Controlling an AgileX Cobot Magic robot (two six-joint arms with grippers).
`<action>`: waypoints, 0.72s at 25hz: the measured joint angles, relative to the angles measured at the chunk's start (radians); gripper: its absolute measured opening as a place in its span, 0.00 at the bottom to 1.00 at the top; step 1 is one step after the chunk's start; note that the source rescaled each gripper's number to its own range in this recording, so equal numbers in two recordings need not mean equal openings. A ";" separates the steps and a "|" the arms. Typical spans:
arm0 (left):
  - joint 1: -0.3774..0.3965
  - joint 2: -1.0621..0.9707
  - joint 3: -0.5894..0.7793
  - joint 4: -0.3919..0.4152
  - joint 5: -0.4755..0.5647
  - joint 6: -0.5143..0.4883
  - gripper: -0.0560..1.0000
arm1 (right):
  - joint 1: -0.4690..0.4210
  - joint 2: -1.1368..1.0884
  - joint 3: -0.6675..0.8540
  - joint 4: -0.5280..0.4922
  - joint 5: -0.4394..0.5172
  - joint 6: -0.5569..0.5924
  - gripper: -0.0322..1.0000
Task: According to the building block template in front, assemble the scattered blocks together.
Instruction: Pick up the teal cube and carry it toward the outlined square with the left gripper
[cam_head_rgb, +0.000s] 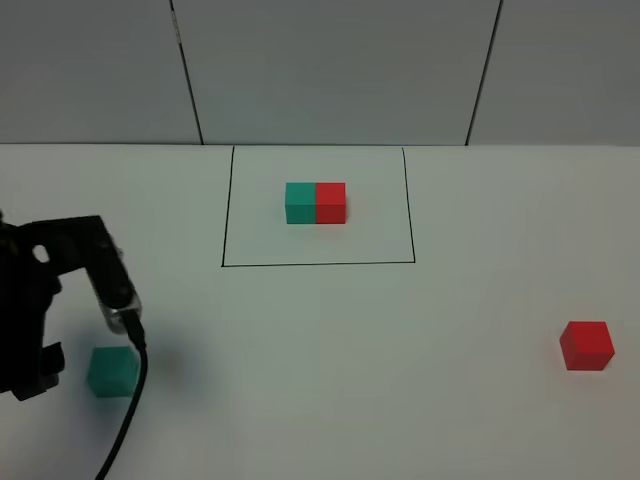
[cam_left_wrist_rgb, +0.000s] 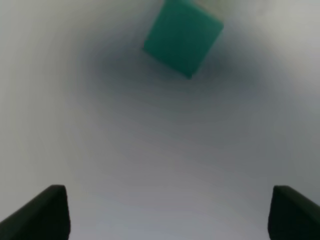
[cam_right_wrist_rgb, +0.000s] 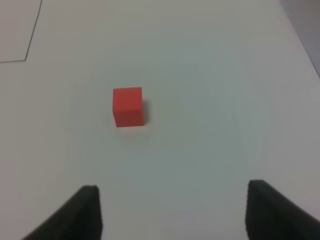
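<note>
A: Where's the template?
B: Template (cam_head_rgb: 315, 202) sits at the back middle of the counter (cam_head_rgb: 400, 390). Green half on the left, red half on the right, the two joined flush. It's inside a thin black frame (cam_head_rgb: 318, 264), closer to the frame's far line than the near one.

A: And the loose cubes?
B: Both outside the frame, flat on the counter, well apart. Green cube (cam_head_rgb: 112, 372) is front left, red cube (cam_head_rgb: 586, 345) front right.

A: Grippers?
B: Left gripper (cam_left_wrist_rgb: 167, 215) has its fingers spread wide w/ nothing btw them. Per the left wrist view the green cube lies ahead of it, turned corner-on, no contact. In the high view the left arm (cam_head_rgb: 30, 300) stands just beside that cube, and its cable (cam_head_rgb: 130, 420) runs down just past the cube's right side.

A: Right one?
B: Right gripper (cam_right_wrist_rgb: 172, 212) is spread too, empty. The red cube sits ahead of it, clear of both fingers. A corner of the frame line also shows in that wrist view, beyond the cube.
</note>
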 joint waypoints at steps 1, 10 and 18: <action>-0.006 0.036 -0.011 0.000 0.003 0.028 0.86 | 0.000 0.000 0.000 0.000 0.000 0.000 0.59; -0.014 0.217 -0.027 0.075 -0.089 0.162 0.86 | 0.000 0.000 0.000 0.000 0.000 0.000 0.59; -0.038 0.259 -0.028 0.076 -0.201 0.224 0.86 | 0.000 0.000 0.000 0.000 0.000 0.000 0.59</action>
